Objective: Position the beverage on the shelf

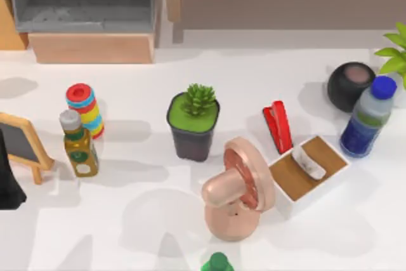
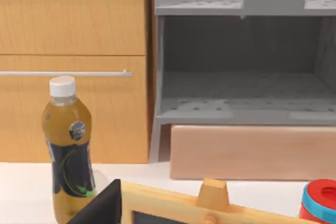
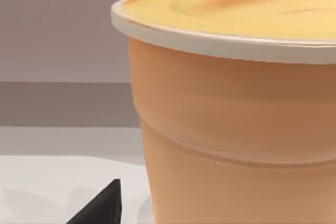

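Amber liquid fills the beverage bottle (image 1: 78, 145), which stands upright on the white table (image 1: 127, 220) at the left side, white cap on top. In the left wrist view a different bottle stands ahead of the left arm's jaws, apart from them; one dark fingertip (image 2: 102, 205) shows at the frame edge, and I cannot tell whether those jaws are apart or together. Beyond the beverage bottle stands the grey shelf (image 2: 241, 87), its compartments bare, on a pale wooden base (image 2: 252, 153). A small chalkboard easel (image 1: 22, 144) sits just beside the bottle, between it and the left arm (image 1: 7, 188). A stack of coloured rings (image 1: 85, 110) stands near the bottle. In the right wrist view a tan cup (image 3: 236, 114) looms close before the right arm's jaws; their state cannot be told either.
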{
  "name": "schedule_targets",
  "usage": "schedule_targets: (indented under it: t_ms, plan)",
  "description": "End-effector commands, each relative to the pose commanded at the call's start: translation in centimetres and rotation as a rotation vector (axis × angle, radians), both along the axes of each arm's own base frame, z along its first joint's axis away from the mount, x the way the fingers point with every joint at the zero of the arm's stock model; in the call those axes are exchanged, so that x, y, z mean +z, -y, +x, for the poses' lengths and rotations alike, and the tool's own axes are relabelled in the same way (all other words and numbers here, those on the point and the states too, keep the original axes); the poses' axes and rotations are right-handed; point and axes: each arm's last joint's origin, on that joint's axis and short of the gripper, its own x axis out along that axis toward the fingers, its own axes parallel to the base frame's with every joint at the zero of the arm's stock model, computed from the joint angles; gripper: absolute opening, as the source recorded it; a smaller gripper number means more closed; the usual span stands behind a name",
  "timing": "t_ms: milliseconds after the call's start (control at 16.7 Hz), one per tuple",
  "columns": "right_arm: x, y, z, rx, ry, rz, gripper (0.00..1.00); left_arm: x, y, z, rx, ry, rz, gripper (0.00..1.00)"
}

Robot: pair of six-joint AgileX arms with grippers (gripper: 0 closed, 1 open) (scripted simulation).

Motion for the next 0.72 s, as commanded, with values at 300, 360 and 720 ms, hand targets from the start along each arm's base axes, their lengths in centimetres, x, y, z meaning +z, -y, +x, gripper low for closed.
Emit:
schedule_targets:
  t_ms: [300,360,720]
  plan:
    - [0.0,-0.1,4.7,0.000,0.000,-0.001,1.00,0.0,0.0,0.0,0.000,0.000,0.000,1.00]
    - [0.0,-0.1,4.9,0.000,0.000,0.000,1.00,0.0,0.0,0.0,0.000,0.000,0.000,1.00]
    - [0.0,-0.1,4.9,0.000,0.000,0.000,0.77,0.0,0.0,0.0,0.000,0.000,0.000,1.00]
